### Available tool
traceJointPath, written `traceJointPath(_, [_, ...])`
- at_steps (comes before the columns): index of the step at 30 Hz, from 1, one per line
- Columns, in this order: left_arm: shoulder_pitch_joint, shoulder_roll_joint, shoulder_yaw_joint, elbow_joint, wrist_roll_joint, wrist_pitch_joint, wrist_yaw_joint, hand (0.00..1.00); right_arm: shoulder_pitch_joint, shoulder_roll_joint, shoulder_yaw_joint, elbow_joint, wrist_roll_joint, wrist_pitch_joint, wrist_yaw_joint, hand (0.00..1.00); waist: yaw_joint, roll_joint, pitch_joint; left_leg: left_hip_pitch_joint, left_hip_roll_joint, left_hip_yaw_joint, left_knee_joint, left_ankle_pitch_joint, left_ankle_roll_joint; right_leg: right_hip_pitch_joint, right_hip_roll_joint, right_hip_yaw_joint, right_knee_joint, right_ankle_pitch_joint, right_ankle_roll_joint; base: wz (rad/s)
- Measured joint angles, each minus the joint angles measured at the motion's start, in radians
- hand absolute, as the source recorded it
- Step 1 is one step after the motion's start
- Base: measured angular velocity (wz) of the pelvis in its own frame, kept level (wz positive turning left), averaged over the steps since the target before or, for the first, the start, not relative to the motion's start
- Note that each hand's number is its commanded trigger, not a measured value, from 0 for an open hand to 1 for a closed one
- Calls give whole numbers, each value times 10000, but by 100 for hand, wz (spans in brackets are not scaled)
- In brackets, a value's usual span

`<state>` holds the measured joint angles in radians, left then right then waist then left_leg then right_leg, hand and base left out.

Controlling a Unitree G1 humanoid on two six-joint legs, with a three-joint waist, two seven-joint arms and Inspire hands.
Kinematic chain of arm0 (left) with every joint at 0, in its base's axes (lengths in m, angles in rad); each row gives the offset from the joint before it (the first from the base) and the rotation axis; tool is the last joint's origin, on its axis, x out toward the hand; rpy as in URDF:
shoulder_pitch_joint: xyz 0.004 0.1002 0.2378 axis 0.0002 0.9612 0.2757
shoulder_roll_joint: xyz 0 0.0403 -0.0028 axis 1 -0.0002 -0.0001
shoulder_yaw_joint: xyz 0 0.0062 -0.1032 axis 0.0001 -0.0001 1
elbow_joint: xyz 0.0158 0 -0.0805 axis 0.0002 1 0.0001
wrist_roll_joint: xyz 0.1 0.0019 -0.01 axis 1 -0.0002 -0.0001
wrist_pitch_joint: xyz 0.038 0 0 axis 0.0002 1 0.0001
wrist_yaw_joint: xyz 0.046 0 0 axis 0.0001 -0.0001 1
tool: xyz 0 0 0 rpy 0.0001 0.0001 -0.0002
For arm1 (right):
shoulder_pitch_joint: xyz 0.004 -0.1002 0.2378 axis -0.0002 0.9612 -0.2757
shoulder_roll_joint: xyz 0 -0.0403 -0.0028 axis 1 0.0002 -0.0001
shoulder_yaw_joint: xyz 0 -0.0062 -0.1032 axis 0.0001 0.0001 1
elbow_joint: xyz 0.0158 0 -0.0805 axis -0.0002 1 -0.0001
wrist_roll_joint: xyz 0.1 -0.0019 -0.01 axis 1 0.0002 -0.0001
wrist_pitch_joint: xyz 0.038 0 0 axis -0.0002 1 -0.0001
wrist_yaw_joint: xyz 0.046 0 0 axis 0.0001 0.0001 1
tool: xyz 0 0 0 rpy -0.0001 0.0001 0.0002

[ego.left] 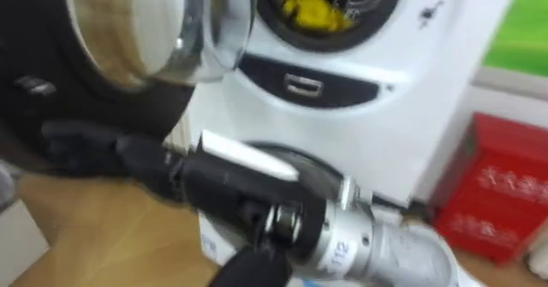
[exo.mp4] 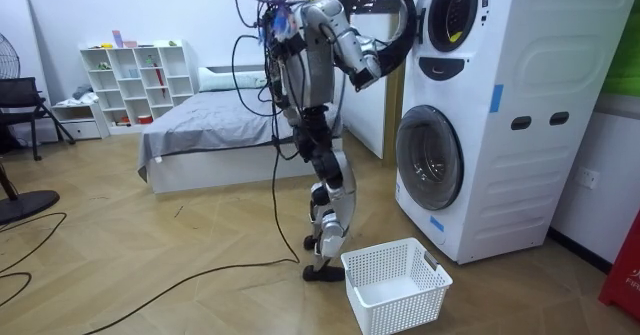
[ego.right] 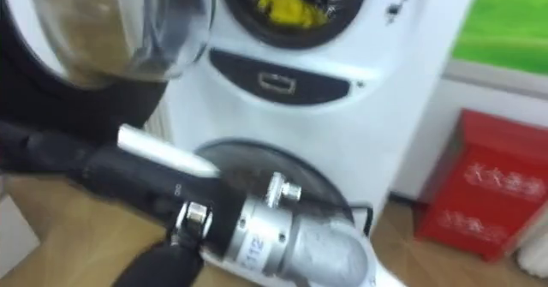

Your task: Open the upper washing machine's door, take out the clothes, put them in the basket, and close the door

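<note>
The robot is standing upright on the wooden floor, facing a white stack of two front-loading machines, with a white laundry basket point(exo.mp4: 395, 285) sitting on the floor just beside its feet. Its right arm is reaching forward and up, and the right hand point(ego.left: 227, 184) is hanging in front of the lower edge of the upper washing machine's point(ego.left: 402, 81) open door point(ego.left: 128, 30). That door is swinging out to the robot's left with its glass bowl facing the camera. The hand's dark fingers point(ego.left: 81, 141) are stretching out roughly straight toward the left and are holding nothing, though blur is making their outline soft. A yellow garment point(ego.left: 312, 11) is lying inside the upper drum, behind the dark rim of the opening. It is up and to the right of the hand and well apart from it. The round door of the lower machine point(exo.mp4: 430, 158) is staying closed beneath. A red box point(ego.left: 501, 193) is resting on the floor to the right of the machines. In the room view, a bed point(exo.mp4: 200, 135) and a white shelf point(exo.mp4: 135, 85) are standing behind the robot.
</note>
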<state>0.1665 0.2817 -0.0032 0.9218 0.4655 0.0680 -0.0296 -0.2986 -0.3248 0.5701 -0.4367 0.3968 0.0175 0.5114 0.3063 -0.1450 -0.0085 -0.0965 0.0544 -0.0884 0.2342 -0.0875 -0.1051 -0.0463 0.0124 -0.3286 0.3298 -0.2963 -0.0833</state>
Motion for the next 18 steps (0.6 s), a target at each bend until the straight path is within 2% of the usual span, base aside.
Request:
traceJointPath(1, [-6, -13, -6, 1, -7, -14, 23, 0, -5, 4, 0, 0, -93, 0, 56, 0, 57, -14, 9, 78, -26, 19, -112, -30, 52, 152, 27, -8, -305, 96, 148, 3])
traceJointPath(2, [-2, -31, -6, -1, -7, -20, 65, 0, -8, -1, -1, -1, -100, 0, 61, 0, 62, -7, 15, 180, -135, 14, -199, -69, 120, 366, 43, -18, -634, 215, 165, 0])
traceJointPath(4, [-12, -34, -6, -7, -9, -24, 228, 0, -9, 6, -1, -3, -106, -1, 54, 0, 58, 3, 25, 385, -164, 24, -376, -144, 240, 622, 26, -7, -978, 325, 104, 0])
traceJointPath(6, [-23, -31, -2, -146, 0, -35, 340, 0, -17, 4, -2, -1, -148, -8, 42, 0, 64, -10, 64, 559, -275, 33, -545, -171, 282, 791, -63, 5, -1135, 439, -42, 0])
traceJointPath(8, [-33, -46, 3, -349, 72, -83, 432, 0, -16, -5, -2, -6, -343, -8, 26, 0, 95, -15, 68, 742, -325, 68, -702, -228, 374, 904, -150, 49, -1119, 509, -164, -6])
traceJointPath(10, [-59, -45, 3, -388, 76, -91, 478, 0, -15, -9, 3, -5, -564, -8, -29, 0, 112, -23, 108, 857, -337, 63, -776, -263, 412, 1003, -167, 66, -1128, 522, -164, -11])
traceJointPath(15, [32, -50, -5, -393, 70, -114, 517, 0, -16, -12, -3, -7, -771, -8, -229, 0, 141, -37, 112, 965, -397, 251, -892, -300, 423, 1068, -160, 253, -1299, 538, -138, -7])
traceJointPath(18, [96, -55, -8, -392, 70, -114, 590, 0, -16, -12, -8, -6, -845, -8, -285, 0, 159, 22, 164, 1030, -339, 327, -892, -369, 403, 1157, -120, 254, -1310, 537, -137, -9])
